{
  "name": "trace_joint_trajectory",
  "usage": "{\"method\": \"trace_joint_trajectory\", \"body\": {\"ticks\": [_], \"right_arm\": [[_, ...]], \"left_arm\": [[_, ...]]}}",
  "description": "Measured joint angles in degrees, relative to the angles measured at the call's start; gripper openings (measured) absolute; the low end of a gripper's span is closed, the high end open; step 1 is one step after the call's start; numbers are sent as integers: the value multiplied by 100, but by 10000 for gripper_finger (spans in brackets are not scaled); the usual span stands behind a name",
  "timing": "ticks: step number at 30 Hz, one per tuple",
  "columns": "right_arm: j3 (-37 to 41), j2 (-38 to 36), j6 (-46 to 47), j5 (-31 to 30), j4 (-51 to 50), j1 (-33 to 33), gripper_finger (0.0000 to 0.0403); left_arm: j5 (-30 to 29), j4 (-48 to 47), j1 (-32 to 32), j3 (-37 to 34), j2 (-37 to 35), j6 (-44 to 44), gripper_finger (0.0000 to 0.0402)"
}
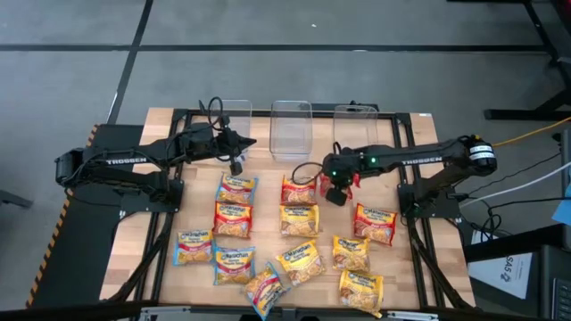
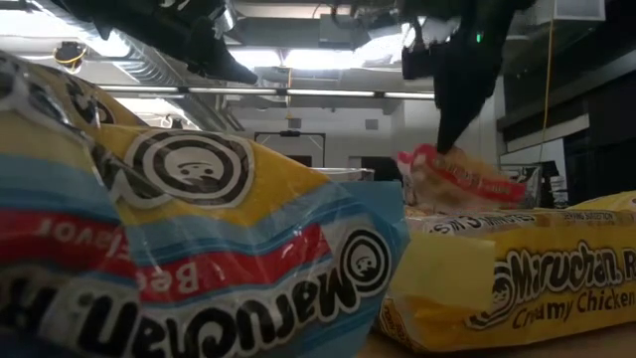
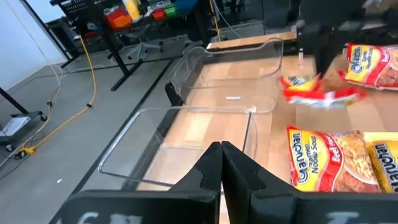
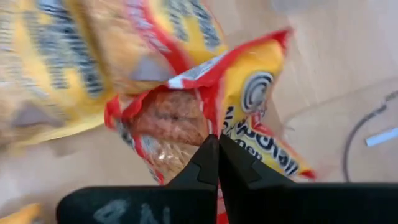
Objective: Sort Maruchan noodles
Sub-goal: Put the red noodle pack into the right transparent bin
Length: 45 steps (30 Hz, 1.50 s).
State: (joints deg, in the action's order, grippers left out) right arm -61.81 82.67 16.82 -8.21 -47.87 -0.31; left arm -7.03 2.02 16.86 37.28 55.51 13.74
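Above surface centre, right tool (image 1: 335, 191) pinches a red-trimmed Maruchan packet (image 4: 205, 118) by its edge, lifted for binning; other packets lie spread below. Left tool (image 3: 221, 163) closed, empty, near clear bins (image 3: 236, 81).

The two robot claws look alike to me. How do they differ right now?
The right gripper is pinched shut on a red-trimmed noodle packet, holding it up off the table; the left gripper is shut on nothing. The right one is over the noodle packets; the left one hangs by the clear bins, apart from any packet. Both are dark, two-fingered and closed.
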Motion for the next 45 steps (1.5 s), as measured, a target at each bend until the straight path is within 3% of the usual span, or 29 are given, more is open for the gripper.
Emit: {"method": "trace_joint_trajectory", "body": {"ticks": [4,9,13,19,29,36,42,45], "right_arm": [[-519,0,295,-587,-439,528,0],[-980,-2,570,-2504,-1080,1014,0],[-1039,-10,512,-3563,-1204,899,0],[-978,-9,182,-4240,-1450,79,0],[-845,-9,-1430,-4336,-1121,-1927,0],[-847,33,-2751,-3299,76,-3099,0],[-814,130,-3163,-2533,631,-3816,0],[-648,199,-3242,-2426,790,-3992,0]], "left_arm": [[-39,-7,0,0,0,-1,0],[-39,-7,0,0,0,-7,0],[-38,-7,-4,0,0,-9,0],[-37,-14,-4,0,0,-12,0],[-37,-31,-4,0,0,-7,0],[-37,-32,-4,0,0,-6,0],[-37,-31,-4,0,0,-5,0],[-38,-31,-5,0,0,8,0]]}}
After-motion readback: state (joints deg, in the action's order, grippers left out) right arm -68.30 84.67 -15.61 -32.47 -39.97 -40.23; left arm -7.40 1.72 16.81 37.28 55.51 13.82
